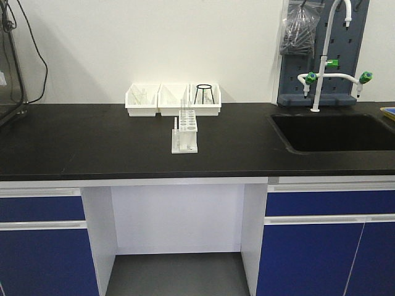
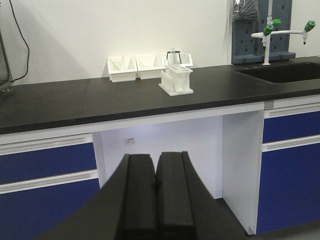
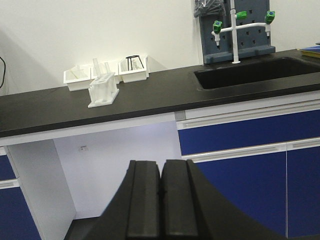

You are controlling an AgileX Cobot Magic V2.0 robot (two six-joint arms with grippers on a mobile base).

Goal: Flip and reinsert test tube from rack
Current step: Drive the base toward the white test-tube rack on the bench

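Observation:
The white rack [image 1: 185,132] stands on the black counter, just in front of the bins. It also shows in the left wrist view [image 2: 176,81] and the right wrist view [image 3: 103,89]. Clear test tubes [image 1: 182,105] stand upright in it, faint against the wall; they show in the left wrist view [image 2: 173,57] and the right wrist view [image 3: 96,66] too. My left gripper [image 2: 156,159] is shut and empty, in front of the counter. My right gripper [image 3: 162,165] is shut and empty, a little above counter height. Neither arm shows in the front view.
Three white bins [image 1: 173,99] sit in a row against the wall behind the rack; the right one holds a black wire stand [image 1: 205,94]. A black sink [image 1: 336,131] with a white, green-handled tap [image 1: 321,74] lies at the right. Blue cabinets [image 1: 43,243] flank a knee recess.

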